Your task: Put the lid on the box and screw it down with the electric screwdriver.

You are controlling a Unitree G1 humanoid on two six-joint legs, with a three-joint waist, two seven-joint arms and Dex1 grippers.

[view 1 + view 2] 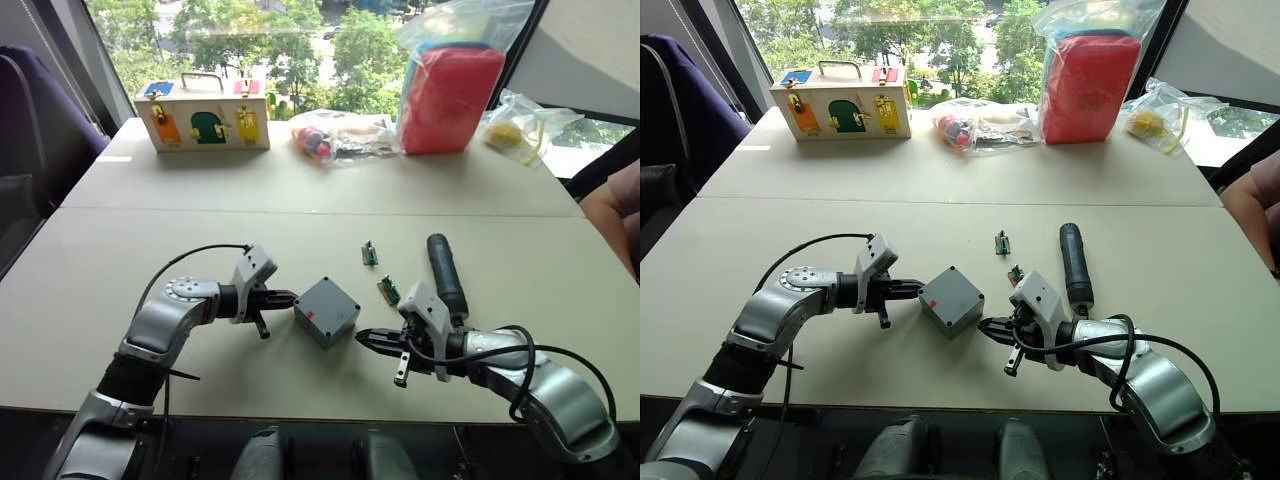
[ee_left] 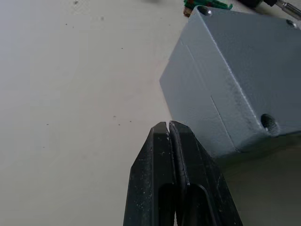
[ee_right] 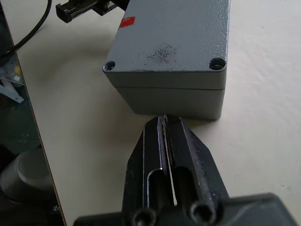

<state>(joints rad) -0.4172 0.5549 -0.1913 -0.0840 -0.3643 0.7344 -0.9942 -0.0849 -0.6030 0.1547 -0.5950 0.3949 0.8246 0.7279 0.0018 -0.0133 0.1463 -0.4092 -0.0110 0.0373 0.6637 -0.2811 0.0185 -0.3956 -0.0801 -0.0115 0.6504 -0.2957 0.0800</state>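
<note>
The grey box (image 1: pixel 327 310) stands in the middle of the near table, with a small red mark on its top. The lid (image 3: pixel 174 42) lies flat on top of it, with a seam running below its rim and screw holes at its corners. My left gripper (image 1: pixel 290 297) is shut, its tips right at the box's left corner. My right gripper (image 1: pixel 362 338) is also shut, pointing at the box's front-right wall from very close. The electric screwdriver (image 1: pixel 445 275) lies on the table to the right of the box, behind my right wrist.
Two small green connector pieces (image 1: pixel 370 253) (image 1: pixel 388 290) lie between box and screwdriver. At the table's far edge stand a wooden box with coloured doors (image 1: pixel 204 115), plastic bags (image 1: pixel 340 138) and a red bagged item (image 1: pixel 450 95). A person's arm (image 1: pixel 612 215) shows at the right edge.
</note>
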